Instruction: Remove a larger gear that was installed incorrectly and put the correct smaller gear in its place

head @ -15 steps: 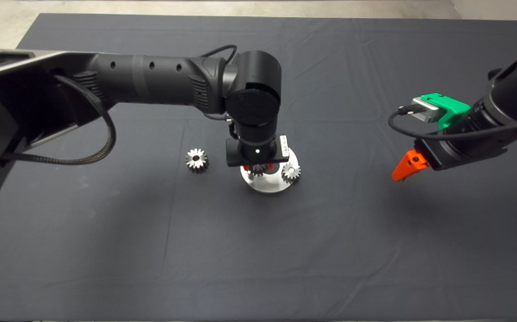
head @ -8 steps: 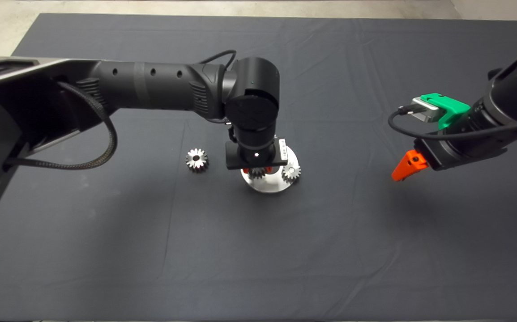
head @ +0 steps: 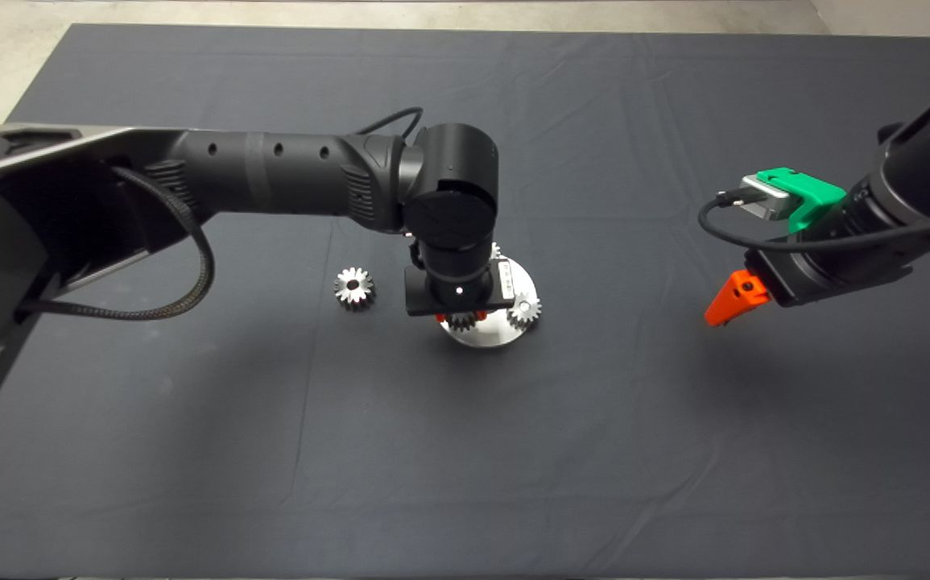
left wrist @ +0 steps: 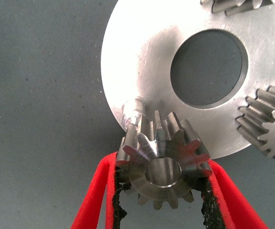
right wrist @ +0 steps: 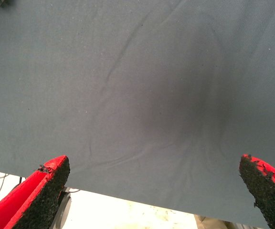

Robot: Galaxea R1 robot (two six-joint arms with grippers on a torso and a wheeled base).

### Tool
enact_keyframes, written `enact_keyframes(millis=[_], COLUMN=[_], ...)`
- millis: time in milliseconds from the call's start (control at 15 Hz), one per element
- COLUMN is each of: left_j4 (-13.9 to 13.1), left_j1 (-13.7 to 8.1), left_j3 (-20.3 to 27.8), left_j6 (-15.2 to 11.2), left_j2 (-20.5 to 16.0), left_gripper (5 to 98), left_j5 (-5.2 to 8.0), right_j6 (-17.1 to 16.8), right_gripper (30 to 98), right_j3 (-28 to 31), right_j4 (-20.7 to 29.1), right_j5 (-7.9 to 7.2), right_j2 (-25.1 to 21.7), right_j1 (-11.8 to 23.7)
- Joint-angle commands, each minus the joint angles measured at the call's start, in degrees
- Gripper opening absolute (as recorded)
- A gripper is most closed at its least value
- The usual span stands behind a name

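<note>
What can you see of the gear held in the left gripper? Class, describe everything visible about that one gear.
The gear in the left gripper is a shiny steel gear with bold, pointed, widely spaced teeth and an open round bore. It is clamped between the two red fingers, black pads pressing its sides. It is tilted, lifted beside a bare steel pin at the rim of the round metal plate. From overhead only its teeth peek out under the wrist.
</note>
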Motion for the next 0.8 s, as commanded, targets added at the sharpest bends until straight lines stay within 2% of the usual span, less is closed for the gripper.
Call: enact_keyframes(millis=[0,133,400,733], left_j4=[1.8,2.4,2.4,2.3], left_j1=[-1.3,-1.5,-1.6,-1.3], left_j3=[0.3,0.3,0.4,0.6], left_j6=[0.1,0.3,1.0,1.0], left_j2=[-0.4,-1.2,-2.3,-1.7], left_gripper=[32.2,32.2,32.2,32.2], left_j5=[3.91,4.95,5.65,5.47], right_j6=[-0.4,-0.4,-0.4,-0.4], right_gripper=[94.0,94.0,94.0,94.0], right_j3=[0.5,0.6,0.6,0.3], right_j4=[1.9,2.0,1.9,1.9], right_j5=[-5.11,-5.03,-4.94,-5.03], right_j2=[0.1,0.2,0.3,0.1], right_j1=[1.3,1.3,1.3,1.2])
